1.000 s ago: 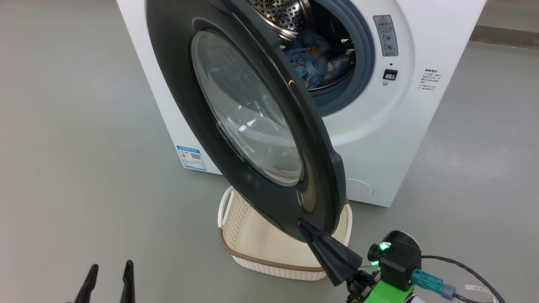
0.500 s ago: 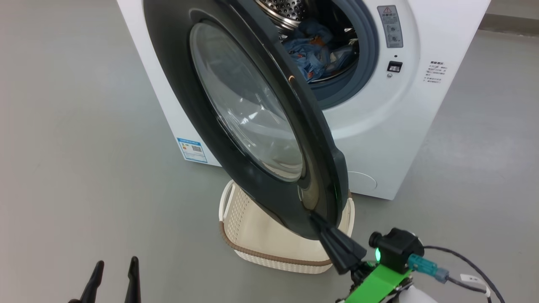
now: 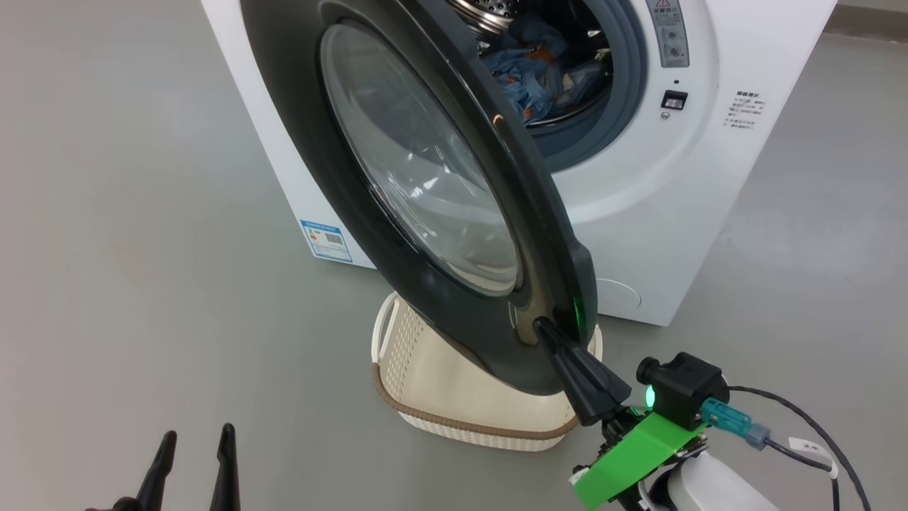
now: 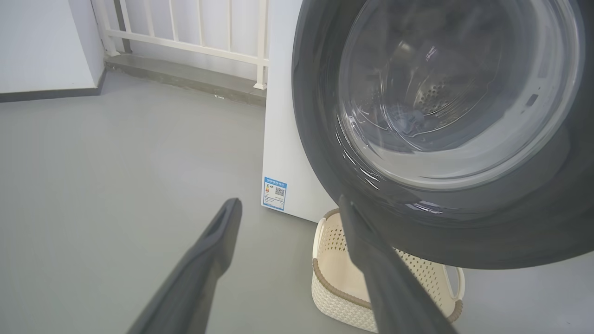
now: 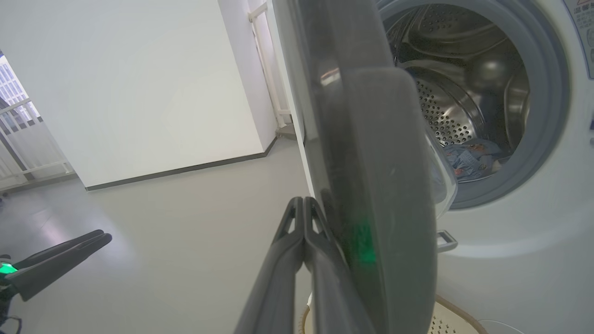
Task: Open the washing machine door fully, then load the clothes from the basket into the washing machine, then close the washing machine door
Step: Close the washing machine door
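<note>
Right gripper (image 3: 545, 328) clenched tight, fingers flat together, grasping nothing. Tips against the outer face of the washing machine door (image 3: 418, 177), low on its free edge.

From the head: door standing out at an angle from the washing machine (image 3: 695, 177) and towering above that gripper. Basket (image 3: 461, 397) on the floor (image 3: 142, 213) just beyond the tips, partly under the door's lower rim. Up past the door's edge, clothes (image 3: 528, 78) lying in the drum (image 3: 489, 8), light blue with a dab of orange. Left gripper (image 3: 198, 434) well apart on the other side, spread wide, touching nothing.

From the right wrist, a fresh angle: door (image 5: 371, 139) almost edge-on, hard beside the closed fingers (image 5: 287, 260), a green glow (image 5: 359, 243) on its rim. Beyond it, an open gap to the steel drum and the clothes (image 5: 468, 160) at its bottom.

From the left wrist: released gripper (image 4: 288, 204) aimed at the door's front, drum holes showing through the glass (image 4: 441, 93). Basket (image 4: 343, 283) low beyond the tips, blue label (image 4: 274, 193) on the machine's side, white railing (image 4: 185, 28) far behind.
</note>
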Available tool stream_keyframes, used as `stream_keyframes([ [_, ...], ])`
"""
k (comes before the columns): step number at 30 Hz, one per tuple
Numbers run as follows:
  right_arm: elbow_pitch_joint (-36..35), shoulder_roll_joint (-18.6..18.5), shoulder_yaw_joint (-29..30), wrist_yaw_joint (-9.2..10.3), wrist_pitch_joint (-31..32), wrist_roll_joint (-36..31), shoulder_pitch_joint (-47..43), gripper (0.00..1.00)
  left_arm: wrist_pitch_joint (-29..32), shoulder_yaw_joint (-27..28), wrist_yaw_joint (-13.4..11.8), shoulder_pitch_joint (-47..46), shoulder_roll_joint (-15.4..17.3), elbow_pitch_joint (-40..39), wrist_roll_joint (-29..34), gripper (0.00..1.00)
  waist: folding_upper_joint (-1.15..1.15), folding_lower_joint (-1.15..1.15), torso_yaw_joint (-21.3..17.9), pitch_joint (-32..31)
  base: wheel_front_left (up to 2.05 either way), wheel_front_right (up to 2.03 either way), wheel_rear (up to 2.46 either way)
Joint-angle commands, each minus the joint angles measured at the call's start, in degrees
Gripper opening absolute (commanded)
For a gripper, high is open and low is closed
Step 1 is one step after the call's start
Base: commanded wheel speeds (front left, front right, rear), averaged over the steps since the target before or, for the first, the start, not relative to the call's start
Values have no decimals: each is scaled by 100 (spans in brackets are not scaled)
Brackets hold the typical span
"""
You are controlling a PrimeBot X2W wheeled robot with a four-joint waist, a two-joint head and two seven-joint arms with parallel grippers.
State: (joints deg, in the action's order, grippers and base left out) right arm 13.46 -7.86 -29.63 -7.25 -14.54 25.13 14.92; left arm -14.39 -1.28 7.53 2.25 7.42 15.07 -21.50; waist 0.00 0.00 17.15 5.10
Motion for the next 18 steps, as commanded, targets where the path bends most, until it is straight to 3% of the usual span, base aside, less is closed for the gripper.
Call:
stream_keyframes([
  [1, -134, 14, -8, -24, -46, -22, 222, 0, -61, 207, -4, -256, 33, -168, 30, 100, 0, 0, -12, 39, 0, 0, 0],
  [18, -114, -157, 683, -24, -46, -223, 940, 0, -61, 97, -4, -646, -130, -338, 55, 100, 0, 0, -133, 754, 0, 0, 0],
])
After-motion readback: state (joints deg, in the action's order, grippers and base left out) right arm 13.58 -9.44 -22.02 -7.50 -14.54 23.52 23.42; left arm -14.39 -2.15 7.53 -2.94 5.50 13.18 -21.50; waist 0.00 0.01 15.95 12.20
